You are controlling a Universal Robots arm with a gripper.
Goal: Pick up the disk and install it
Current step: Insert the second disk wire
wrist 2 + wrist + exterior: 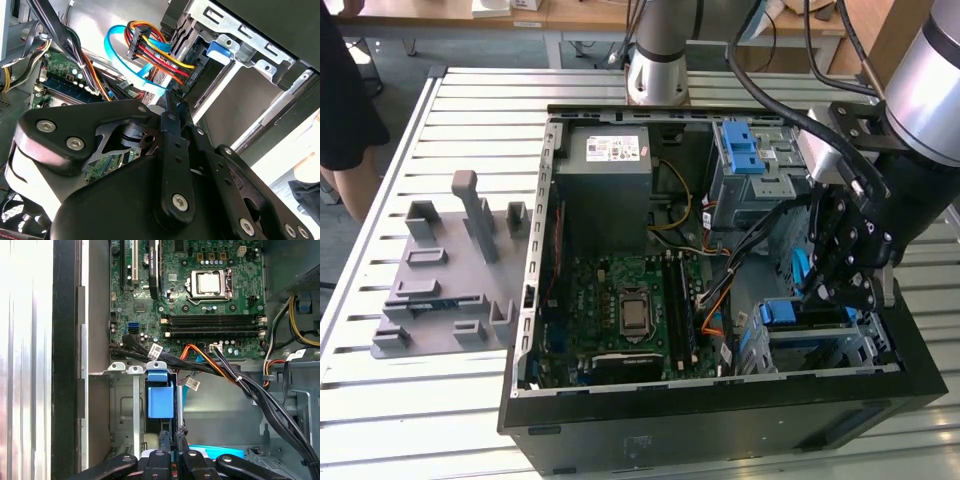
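Judging from how things lie, the fingers (172, 442), pressed narrow, hang inside the computer case (620, 425), the disk (160, 400) standing just beyond them in its drive cage (125, 405), nearly installed.

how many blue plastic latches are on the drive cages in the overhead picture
2. One latch tops the cage at the case's far side, beside the power supply. The other latch sits on the near cage, under the gripper. Others may be hidden.

Matt black metal gripper (172, 440); glossy blue plastic latch (160, 401); bare grey sheet-metal drive cage (122, 410); ribbed aluminium table (440, 400).
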